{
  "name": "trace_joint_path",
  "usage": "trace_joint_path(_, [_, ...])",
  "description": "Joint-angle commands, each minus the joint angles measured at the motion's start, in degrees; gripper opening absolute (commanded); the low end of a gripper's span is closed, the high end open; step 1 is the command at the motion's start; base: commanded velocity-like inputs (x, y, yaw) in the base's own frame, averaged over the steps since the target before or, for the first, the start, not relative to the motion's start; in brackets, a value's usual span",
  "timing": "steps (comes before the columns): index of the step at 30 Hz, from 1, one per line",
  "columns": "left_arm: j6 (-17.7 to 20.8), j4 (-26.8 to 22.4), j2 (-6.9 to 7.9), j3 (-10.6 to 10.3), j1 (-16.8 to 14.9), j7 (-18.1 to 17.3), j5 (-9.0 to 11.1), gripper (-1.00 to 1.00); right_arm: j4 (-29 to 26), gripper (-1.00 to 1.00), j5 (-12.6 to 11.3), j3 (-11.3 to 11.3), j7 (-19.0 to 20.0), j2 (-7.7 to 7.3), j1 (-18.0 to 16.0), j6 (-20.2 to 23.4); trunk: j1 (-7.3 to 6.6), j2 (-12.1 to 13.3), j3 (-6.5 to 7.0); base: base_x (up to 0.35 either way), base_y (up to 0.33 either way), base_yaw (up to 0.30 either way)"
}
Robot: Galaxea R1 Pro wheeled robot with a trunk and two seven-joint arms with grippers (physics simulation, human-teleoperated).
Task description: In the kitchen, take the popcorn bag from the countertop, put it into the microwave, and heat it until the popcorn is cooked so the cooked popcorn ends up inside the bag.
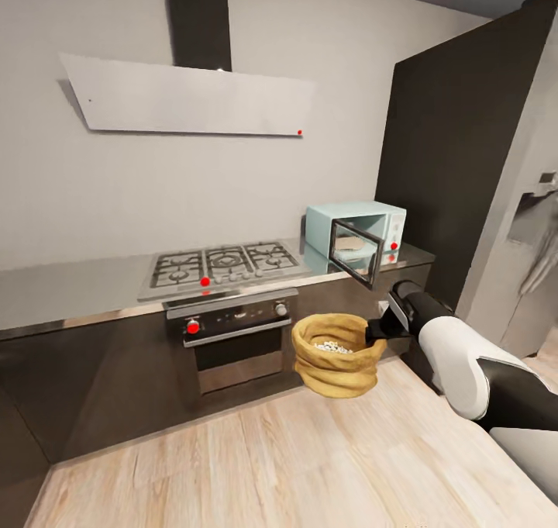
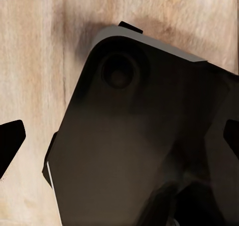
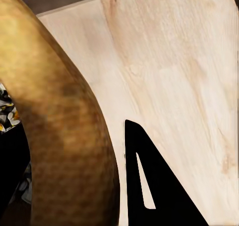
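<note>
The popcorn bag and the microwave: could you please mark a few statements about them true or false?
1. The popcorn bag is held by the right pincer above the floor. True.
2. The microwave door is closed. False: it hangs open.
3. The popcorn in the bag looks white. True.
4. The bag sits on the countertop. False: it hangs in front of the cabinets, off the worktop.
5. The bag lies inside the microwave. False: it is outside, below it.

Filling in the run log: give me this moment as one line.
right gripper: shut on popcorn bag rim, held over floor | popcorn: white | microwave: door open | left gripper: state unclear
</note>
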Motion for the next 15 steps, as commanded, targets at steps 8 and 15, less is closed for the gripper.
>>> trace_joint_path(8, [-0.15, -0.04, -0.02, 0.12, -0.01, 0.1, 0.16, 1.0, -0.04, -1.0, 0.58, -0.3, 0.43, 0.02, -0.05, 0.19, 0.0, -0.04, 0.16, 0.0, 0.0, -0.287])
trace_joint_path(15, [-0.15, -0.04, -0.01, 0.12, -0.01, 0.09, 0.16, 1.0, -0.03, -1.0, 0.58, -0.34, 0.43, 0.02, 0.01, 0.19, 0.0, -0.04, 0.35, 0.0, 0.0, -0.287])
